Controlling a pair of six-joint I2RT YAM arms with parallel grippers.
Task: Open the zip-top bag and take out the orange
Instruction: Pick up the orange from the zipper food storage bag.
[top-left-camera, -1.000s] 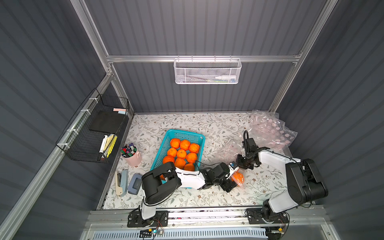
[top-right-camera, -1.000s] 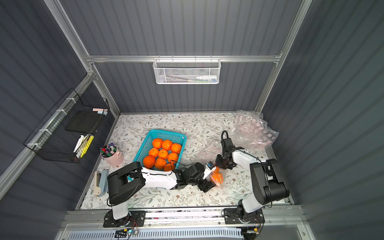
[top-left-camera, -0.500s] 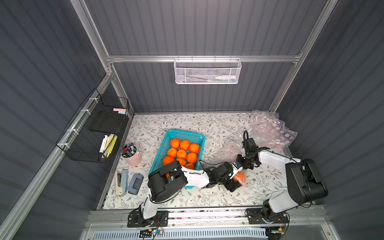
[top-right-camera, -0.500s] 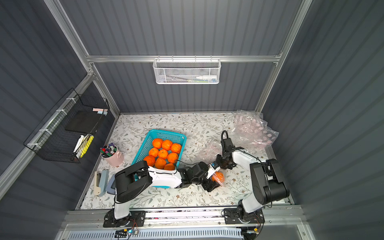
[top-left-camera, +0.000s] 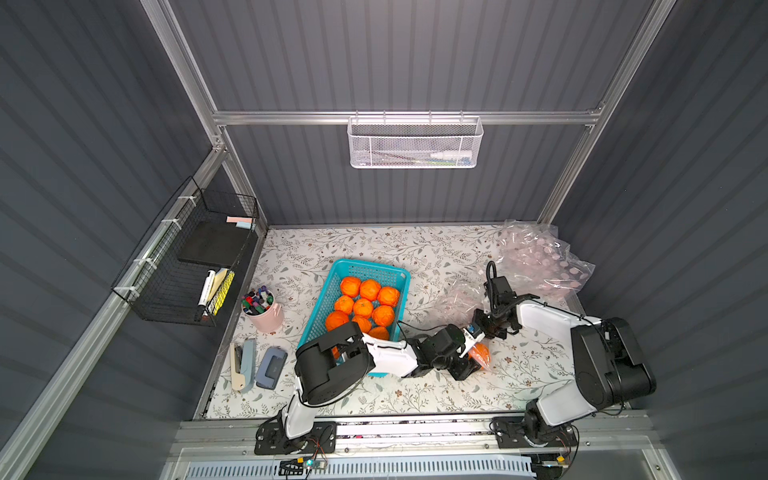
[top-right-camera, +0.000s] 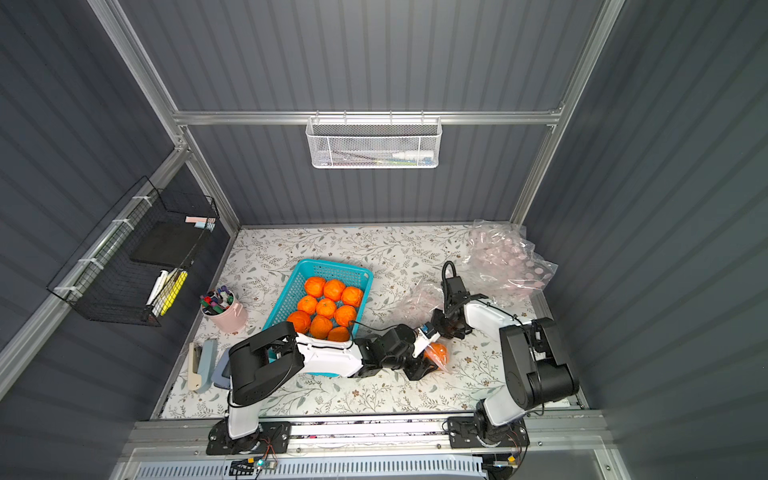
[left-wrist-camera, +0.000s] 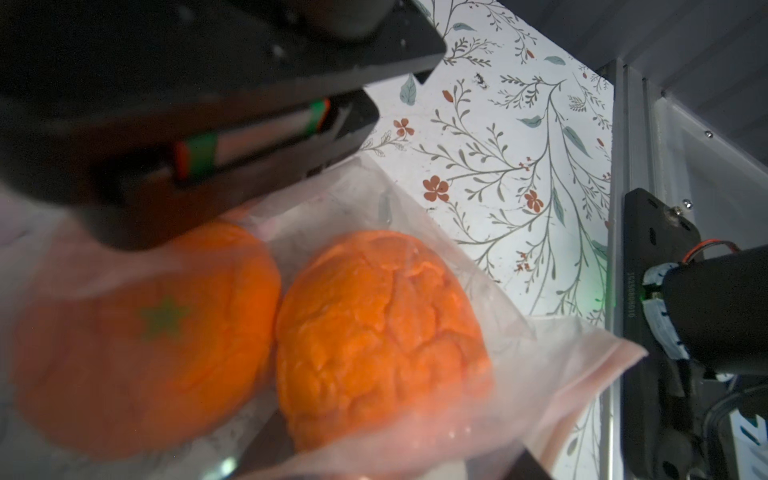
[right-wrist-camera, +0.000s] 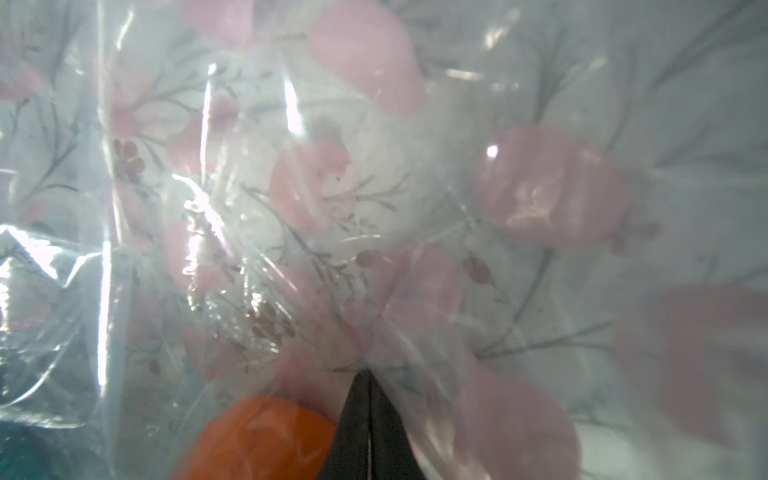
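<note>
While the right gripper (right-wrist-camera: 368, 399) is clamped shut on a fold of the zip-top bag (top-left-camera: 457, 297), we see the left gripper (top-left-camera: 471, 358) at the bag's near end. Its jaws stand apart with an orange (left-wrist-camera: 145, 332) between them, and we cannot tell whether they press on it. A second orange (left-wrist-camera: 374, 332) touches the first, and both lie under the bag's cloudy film on the floral tabletop (left-wrist-camera: 519, 145).

Just beyond and to the left, a teal basket (top-left-camera: 370, 268) holds a heap of loose oranges (top-left-camera: 363, 307). Left of it, a pink cup (top-left-camera: 266, 320) is full of markers (top-left-camera: 257, 299). A crumpled pile of clear, pink-dotted bags (top-left-camera: 540, 262) lies in the far right corner. On the left wall, a black wire rack (top-left-camera: 178, 266) holds a dark pad and some pens. On the back wall hangs a white mesh tray (top-left-camera: 413, 143) with slim items we cannot make out.

A stapler (top-left-camera: 241, 365) and a hole punch (top-left-camera: 272, 368) lie side by side near the front left. The left arm (top-left-camera: 386, 357) crosses the basket's near corner and hides it. In both top views the left gripper covers part of the bagged fruit, and the bag's film clouds the whole right wrist view.
</note>
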